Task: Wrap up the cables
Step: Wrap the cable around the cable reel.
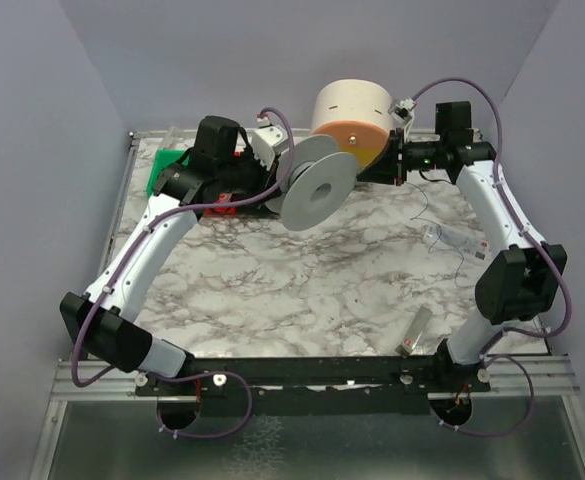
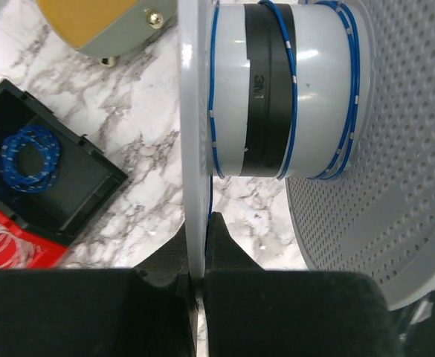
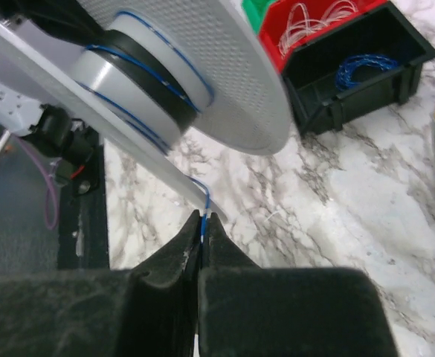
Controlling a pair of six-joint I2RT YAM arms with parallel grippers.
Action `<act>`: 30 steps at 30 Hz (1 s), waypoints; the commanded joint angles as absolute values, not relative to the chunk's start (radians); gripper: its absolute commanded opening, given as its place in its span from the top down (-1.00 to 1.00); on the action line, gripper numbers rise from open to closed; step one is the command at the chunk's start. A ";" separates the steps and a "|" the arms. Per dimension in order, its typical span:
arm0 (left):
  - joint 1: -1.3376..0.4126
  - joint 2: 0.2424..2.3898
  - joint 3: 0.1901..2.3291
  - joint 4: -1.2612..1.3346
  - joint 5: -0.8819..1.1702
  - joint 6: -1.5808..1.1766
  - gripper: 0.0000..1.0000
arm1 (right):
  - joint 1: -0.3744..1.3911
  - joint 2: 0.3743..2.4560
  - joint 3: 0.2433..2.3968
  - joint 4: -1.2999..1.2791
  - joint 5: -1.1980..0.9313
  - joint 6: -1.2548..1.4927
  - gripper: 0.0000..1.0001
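**A:** Spool (image 1: 317, 190), how is it held?

**B:** It is raised over the marble table (image 1: 302, 290) and tilted. The left gripper (image 2: 199, 249) is clamped on the rim of one flange, with a finger on each face.

**A:** Where is the cable?

**B:** The cable (image 3: 207, 199) is thin and looks blue in both wrist views. A few spaced turns sit on the spool's hub, some of them crossing the black tape band (image 2: 265, 97). One free run leaves the hub, passes the flange edge and goes into the right gripper (image 3: 202, 227) just beneath the spool. Its jaws are pinched closed on the cable.

**A:** What is near the spool?

**B:** A black bin (image 3: 351, 97) stands on the table beside the spool and holds a small blue coil. A red bin (image 3: 276, 56) holding white coils touches the black bin on its side away from the spool.
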State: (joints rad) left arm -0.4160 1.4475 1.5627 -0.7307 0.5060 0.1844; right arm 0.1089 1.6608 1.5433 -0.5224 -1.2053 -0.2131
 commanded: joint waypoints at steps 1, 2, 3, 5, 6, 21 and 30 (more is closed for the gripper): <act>-0.480 1.407 1.555 -0.708 0.253 0.294 1.00 | 0.102 1.758 1.726 -1.169 -1.359 -0.632 0.99; -0.494 1.406 1.549 -0.688 0.217 0.293 1.00 | 0.105 1.790 1.768 -1.299 -1.379 -0.691 0.99; -0.513 1.404 1.541 -0.675 0.180 0.296 1.00 | 0.108 1.812 1.807 -1.395 -1.398 -0.756 0.99; -0.559 1.399 1.524 -0.648 0.095 0.315 1.00 | 0.112 1.840 1.846 -1.461 -1.453 -0.751 0.99; -0.587 1.398 1.509 -0.627 0.003 0.321 1.00 | 0.112 1.841 1.850 -1.461 -1.471 -0.729 0.99; -0.718 1.517 1.530 -0.538 -0.424 0.218 1.00 | 0.255 1.643 1.673 -0.781 -1.372 -0.047 0.99; -0.739 1.570 1.577 -0.549 -0.431 0.089 1.00 | 0.415 1.555 1.490 -0.464 -1.079 0.078 0.99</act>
State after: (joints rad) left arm -0.7647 1.5490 1.5043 -0.5934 -0.3283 0.2184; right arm 0.3099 1.6020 1.5200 -0.5491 -1.2106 0.0887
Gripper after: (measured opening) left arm 0.018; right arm 0.006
